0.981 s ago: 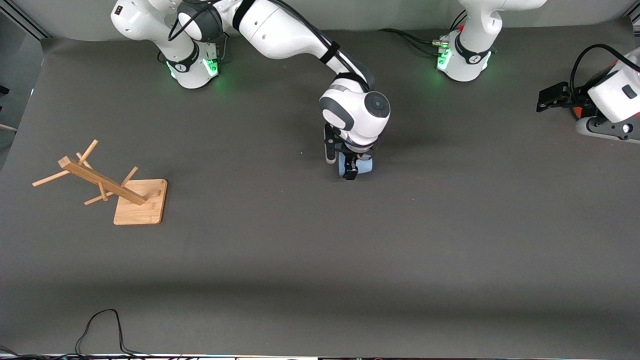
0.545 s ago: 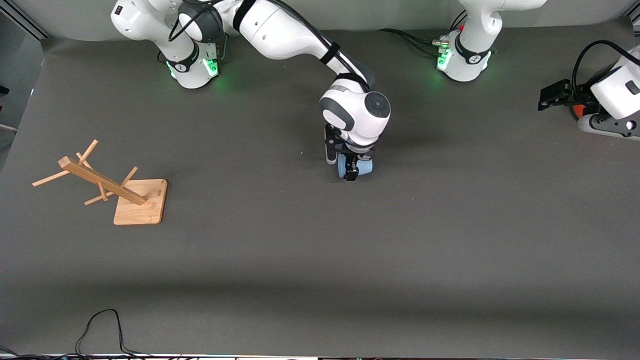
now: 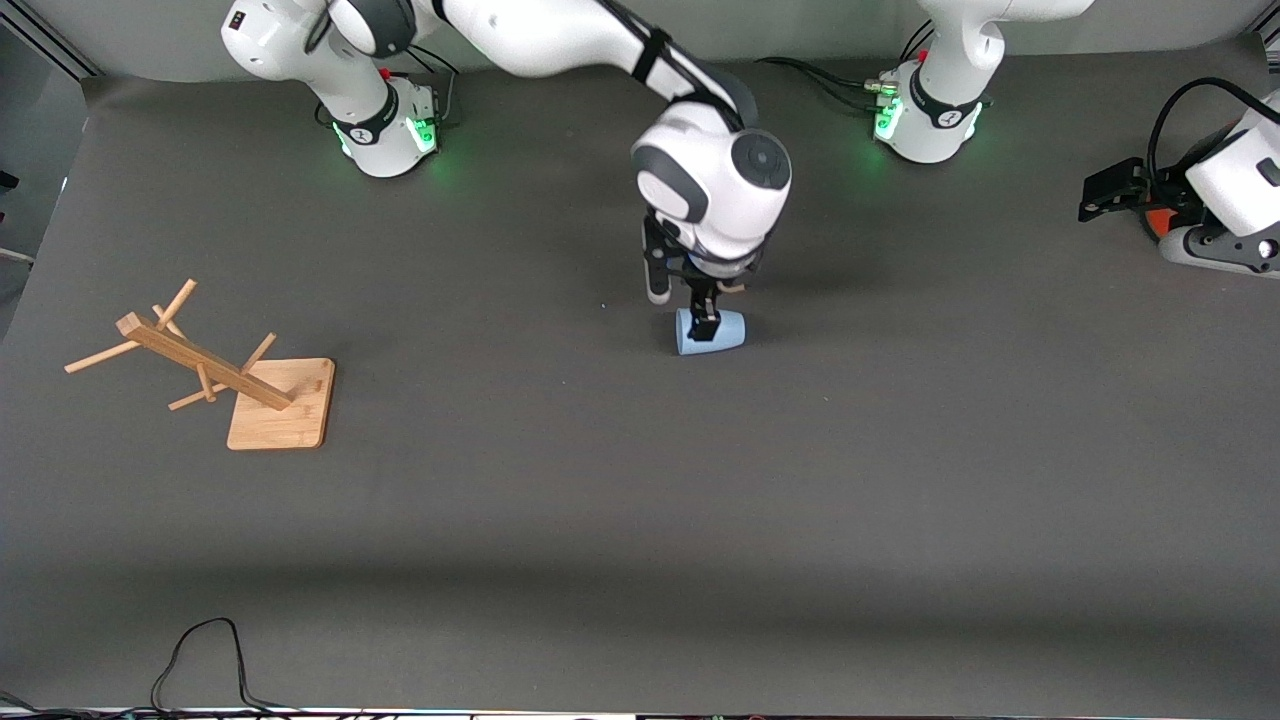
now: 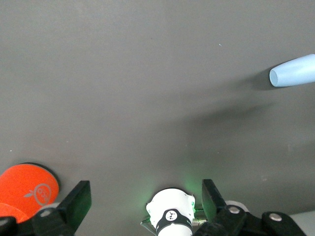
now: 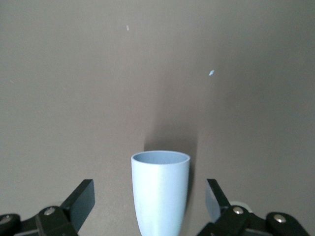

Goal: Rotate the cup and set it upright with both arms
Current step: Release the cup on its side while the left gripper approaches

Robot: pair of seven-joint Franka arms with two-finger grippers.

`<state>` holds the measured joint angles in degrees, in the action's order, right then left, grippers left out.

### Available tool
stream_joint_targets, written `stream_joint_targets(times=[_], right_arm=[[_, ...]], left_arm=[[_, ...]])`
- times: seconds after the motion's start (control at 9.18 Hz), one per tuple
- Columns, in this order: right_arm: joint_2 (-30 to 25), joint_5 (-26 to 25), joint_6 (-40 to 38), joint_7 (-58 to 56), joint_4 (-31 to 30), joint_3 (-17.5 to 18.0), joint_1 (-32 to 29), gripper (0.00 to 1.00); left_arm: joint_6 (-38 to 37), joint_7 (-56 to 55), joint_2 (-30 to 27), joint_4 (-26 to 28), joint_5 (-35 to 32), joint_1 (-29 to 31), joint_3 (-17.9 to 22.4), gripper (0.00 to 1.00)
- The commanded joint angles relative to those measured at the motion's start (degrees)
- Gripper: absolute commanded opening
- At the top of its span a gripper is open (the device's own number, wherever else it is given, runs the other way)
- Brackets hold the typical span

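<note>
The pale-blue cup lies on its side on the dark table mat, about mid-table. My right gripper hangs just above it, open. In the right wrist view the cup lies between the two spread fingers without touching either, its open mouth pointing away from the wrist. My left gripper is open and empty, held up at the left arm's end of the table. The left wrist view shows the cup far off.
A wooden rack on a square base stands upright toward the right arm's end. An orange-red cylinder sits by the left gripper and also shows in the left wrist view. A black cable loops at the near edge.
My right gripper has risen from low around the cup to just above it. The cup stays lying on the mat. The left arm has barely shifted.
</note>
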<state>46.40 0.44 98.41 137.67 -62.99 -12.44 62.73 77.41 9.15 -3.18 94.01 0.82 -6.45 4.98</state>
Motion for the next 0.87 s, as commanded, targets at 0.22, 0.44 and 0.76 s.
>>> stream_joint_targets(times=[0.22, 0.44, 0.76], right_arm=[[-14.55, 0.18, -16.81, -23.0, -3.1, -0.21, -8.12, 1.0], [-22.02, 0.09, -21.13, -36.36, -5.99, -0.56, -13.57, 1.0], [-32.04, -0.61, -22.56, -58.94, -13.18, -0.48, -23.4, 1.0]], left_arm=[[3.35, -1.23, 2.2, -0.23, -1.17, -1.73, -5.14, 1.0], [4.68, -9.54, 6.05, -2.93, -1.26, -1.73, -11.1, 1.0], [4.94, -22.91, 14.83, -9.87, -2.56, -4.52, -17.98, 1.0]])
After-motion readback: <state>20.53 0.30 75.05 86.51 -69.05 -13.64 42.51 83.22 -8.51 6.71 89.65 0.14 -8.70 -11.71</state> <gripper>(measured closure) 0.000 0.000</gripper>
